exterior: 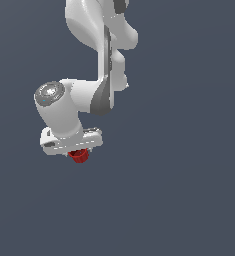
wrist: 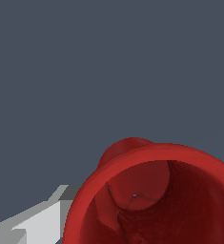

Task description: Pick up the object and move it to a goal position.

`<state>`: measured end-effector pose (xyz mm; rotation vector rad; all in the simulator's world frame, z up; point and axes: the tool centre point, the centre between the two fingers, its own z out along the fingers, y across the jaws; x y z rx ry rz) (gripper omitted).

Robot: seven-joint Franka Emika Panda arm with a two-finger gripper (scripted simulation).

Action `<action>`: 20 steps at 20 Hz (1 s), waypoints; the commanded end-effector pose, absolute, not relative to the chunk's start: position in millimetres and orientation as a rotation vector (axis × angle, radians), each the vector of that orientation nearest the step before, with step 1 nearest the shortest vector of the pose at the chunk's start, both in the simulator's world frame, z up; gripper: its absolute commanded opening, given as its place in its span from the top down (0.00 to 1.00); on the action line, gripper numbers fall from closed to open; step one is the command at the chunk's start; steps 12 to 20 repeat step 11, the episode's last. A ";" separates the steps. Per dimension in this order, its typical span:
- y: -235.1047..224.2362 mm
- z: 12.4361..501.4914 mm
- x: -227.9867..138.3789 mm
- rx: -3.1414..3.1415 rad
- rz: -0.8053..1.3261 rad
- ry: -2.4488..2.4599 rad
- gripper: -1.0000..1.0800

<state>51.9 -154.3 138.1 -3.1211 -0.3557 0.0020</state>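
Observation:
The object is a small red cup-like cylinder (exterior: 79, 156) with a hollow top. In the exterior view it pokes out just under my white gripper (exterior: 78, 151), which hides most of it and its own fingertips. In the wrist view the red cup (wrist: 151, 200) fills the lower part of the picture, its open hollow facing the camera. One pale grey finger (wrist: 37, 224) shows pressed against the cup's side; the other finger is out of frame. The cup appears held in the gripper.
A plain dark grey-blue surface (exterior: 179, 200) fills the background of both views. The white arm (exterior: 101, 45) comes down from the top of the exterior view. No goal marker shows.

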 end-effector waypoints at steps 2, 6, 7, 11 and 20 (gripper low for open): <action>-177.3 152.3 49.6 -3.121 0.000 -0.359 1.00; -191.0 159.8 48.7 -3.121 0.000 -0.359 1.00; -192.3 160.5 48.8 -3.121 0.000 -0.359 1.00; -191.3 159.8 50.1 -3.121 0.000 -0.359 1.00; -191.3 159.8 50.1 -3.121 0.000 -0.359 1.00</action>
